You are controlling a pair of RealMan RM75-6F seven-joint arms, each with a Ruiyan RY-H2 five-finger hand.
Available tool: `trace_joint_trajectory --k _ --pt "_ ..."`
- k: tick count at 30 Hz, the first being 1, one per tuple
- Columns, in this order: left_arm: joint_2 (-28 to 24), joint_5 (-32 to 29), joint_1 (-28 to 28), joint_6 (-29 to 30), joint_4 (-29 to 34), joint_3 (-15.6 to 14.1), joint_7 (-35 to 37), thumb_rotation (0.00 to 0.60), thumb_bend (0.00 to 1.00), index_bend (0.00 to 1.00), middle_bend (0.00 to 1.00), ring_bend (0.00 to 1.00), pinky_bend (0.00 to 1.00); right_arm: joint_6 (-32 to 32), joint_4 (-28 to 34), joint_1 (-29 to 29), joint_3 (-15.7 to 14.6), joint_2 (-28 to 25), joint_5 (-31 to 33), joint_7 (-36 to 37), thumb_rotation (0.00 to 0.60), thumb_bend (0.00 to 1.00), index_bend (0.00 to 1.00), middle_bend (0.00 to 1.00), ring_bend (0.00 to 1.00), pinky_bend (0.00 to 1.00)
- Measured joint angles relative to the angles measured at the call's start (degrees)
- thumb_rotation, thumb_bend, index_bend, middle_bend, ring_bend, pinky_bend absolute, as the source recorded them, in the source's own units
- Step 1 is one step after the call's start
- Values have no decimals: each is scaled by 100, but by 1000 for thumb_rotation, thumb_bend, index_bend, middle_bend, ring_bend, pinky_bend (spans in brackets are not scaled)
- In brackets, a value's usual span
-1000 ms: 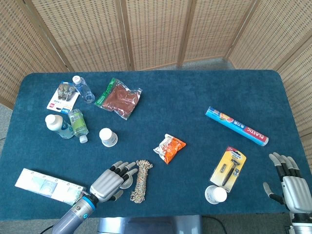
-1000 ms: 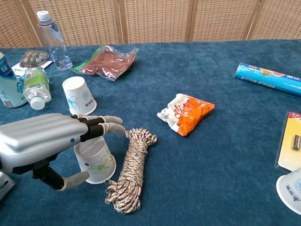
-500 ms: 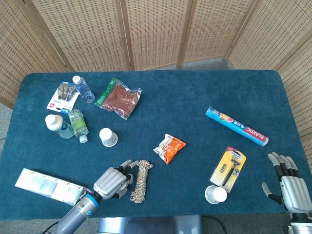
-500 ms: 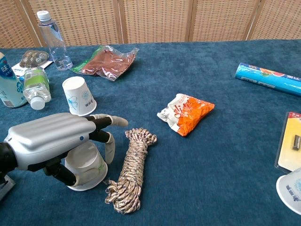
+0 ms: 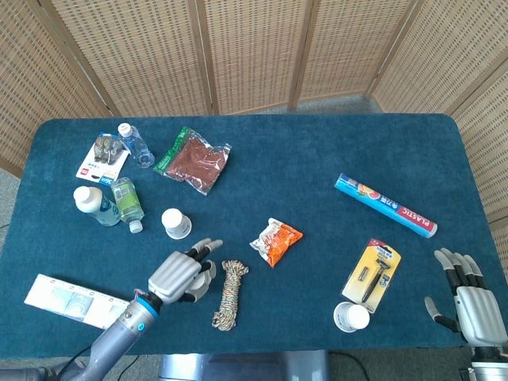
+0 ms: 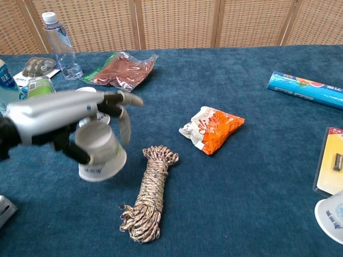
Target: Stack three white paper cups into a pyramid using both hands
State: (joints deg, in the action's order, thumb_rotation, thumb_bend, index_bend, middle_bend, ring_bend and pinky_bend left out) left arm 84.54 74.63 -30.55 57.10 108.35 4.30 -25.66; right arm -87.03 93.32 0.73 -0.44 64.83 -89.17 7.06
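My left hand (image 5: 181,275) grips an upside-down white paper cup (image 6: 99,154) and holds it off the blue table, left of the rope; both are motion-blurred in the chest view. A second white cup (image 5: 176,223) stands upside down just beyond the hand and is mostly hidden behind it in the chest view. The third cup (image 5: 352,317) stands near the front edge at the right, cut off at the corner of the chest view (image 6: 332,213). My right hand (image 5: 468,298) hovers by the right front corner, fingers spread, holding nothing.
A coiled rope (image 5: 228,294) lies right of the left hand. An orange snack bag (image 5: 275,240) sits mid-table. A razor pack (image 5: 373,272) and a plastic wrap box (image 5: 385,205) lie on the right. Bottles (image 5: 127,202) and a brown bag (image 5: 194,159) are at back left.
My left hand closed its fingers around the near cup, then lifted it off the table and carried it up and away towards the second cup. The right hand barely moved.
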Motion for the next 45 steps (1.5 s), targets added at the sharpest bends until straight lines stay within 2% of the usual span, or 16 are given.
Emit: trace_joint_trajectory --k 7,16,28,45 --pt "-162 -648 -500 -297 -148 668 374 600 459 396 81 101 548 -35 -6 31 -8 -31 -11 83 600 399 0 0 0 0" --pt "77 -1414 -1199 -657 -740 1168 468 600 459 378 66 73 519 -180 -43 128 -38 -72 -71 218 600 398 0 0 0 0" --pt "888 -2228 -2246 -1157 -2134 1590 659 600 458 387 65 70 512 -421 -38 316 -94 -137 -129 318 600 399 0 0 0 0" --pt "1927 -2936 -3366 -1569 -4251 1855 829 600 459 372 57 37 455 -551 65 409 -117 -292 -242 483 600 398 0 0 0 0"
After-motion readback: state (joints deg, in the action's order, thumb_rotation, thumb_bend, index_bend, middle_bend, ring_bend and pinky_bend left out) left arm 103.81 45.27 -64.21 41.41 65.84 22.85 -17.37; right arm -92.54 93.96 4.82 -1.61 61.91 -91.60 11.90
